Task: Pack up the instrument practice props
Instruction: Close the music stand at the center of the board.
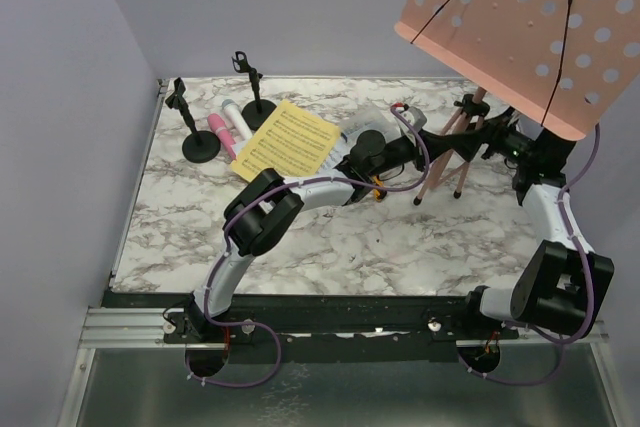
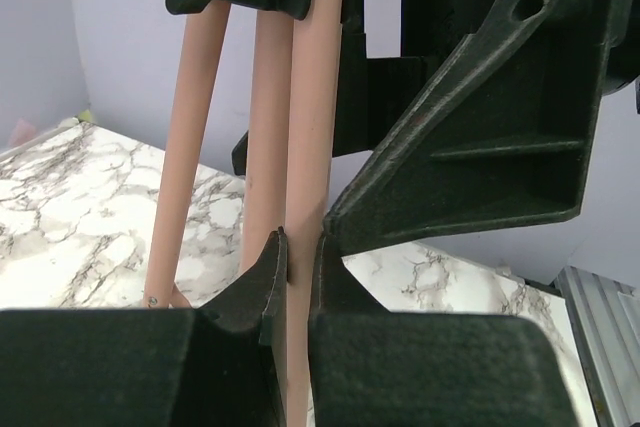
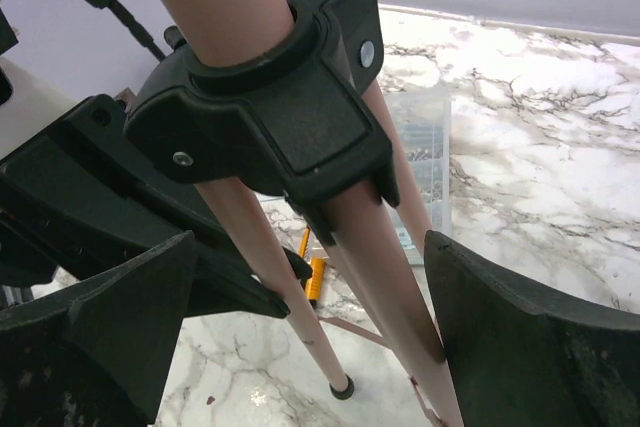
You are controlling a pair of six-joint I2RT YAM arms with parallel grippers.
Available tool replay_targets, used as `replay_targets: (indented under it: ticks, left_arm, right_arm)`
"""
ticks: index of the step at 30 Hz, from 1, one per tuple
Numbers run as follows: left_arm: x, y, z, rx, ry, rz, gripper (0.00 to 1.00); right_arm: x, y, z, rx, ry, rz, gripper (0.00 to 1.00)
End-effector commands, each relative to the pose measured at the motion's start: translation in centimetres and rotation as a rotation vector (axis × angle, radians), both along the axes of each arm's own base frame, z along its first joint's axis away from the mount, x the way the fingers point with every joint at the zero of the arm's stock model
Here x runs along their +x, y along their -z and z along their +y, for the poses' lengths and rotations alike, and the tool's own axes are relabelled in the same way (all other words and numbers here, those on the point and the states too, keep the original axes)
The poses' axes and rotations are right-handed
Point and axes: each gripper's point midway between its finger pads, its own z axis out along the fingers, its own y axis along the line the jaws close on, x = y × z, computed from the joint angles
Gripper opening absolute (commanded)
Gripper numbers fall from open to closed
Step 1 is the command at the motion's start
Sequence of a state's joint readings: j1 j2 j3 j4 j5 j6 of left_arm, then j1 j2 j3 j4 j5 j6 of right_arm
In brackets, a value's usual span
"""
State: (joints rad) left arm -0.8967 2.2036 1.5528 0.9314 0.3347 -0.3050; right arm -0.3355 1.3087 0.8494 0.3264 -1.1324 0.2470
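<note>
My left claw point(image 2: 298, 247) is clenched on a leg of the pink music rack point(image 2: 312, 97), my right claw point(image 3: 320, 347) gapes around its legs below the hub, just beyond lies the utility knife point(image 3: 313, 272), then the clear box point(image 3: 428, 142), contents unclear.

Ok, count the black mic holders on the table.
2. One mic holder stands at the far left, beside the pink microphone; the second mic holder stands farther back, behind the yellow sheet. Others may be hidden behind the arms.
</note>
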Motion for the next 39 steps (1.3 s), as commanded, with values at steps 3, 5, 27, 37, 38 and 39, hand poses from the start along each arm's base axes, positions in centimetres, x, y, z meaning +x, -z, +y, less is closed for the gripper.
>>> replay_targets:
  ticks: [3, 5, 27, 37, 38, 39]
  left_arm:
    - [-2.0, -0.3, -0.7, -0.039, 0.082, 0.03, 0.0]
    - [-2.2, -0.1, -0.6, -0.034, 0.086, 0.03, 0.0]
    - [-4.9, -1.2, 0.1, -0.074, 0.158, 0.048, 0.0]
    - [-5.5, -0.6, 0.1, -0.09, 0.185, 0.08, 0.0]
    - [-5.7, -0.7, 0.0, -0.091, 0.192, 0.08, 0.0]
    - [-6.0, -0.7, -0.2, -0.091, 0.201, 0.081, 0.0]
  right_arm:
    - [0.8, 0.6, 0.7, -0.025, 0.02, -0.025, 0.94]
    - [0.7, 0.7, 1.0, -0.033, 0.007, -0.03, 0.88]
    - [-2.6, 0.6, 2.8, -0.104, -0.091, -0.105, 0.94]
    - [-3.1, 1.6, 2.4, -0.108, -0.035, -0.071, 0.97]
    - [-3.0, 1.8, 2.4, -0.105, -0.026, -0.068, 0.95]
    - [-2.9, 1.9, 2.4, -0.103, -0.025, -0.065, 0.94]
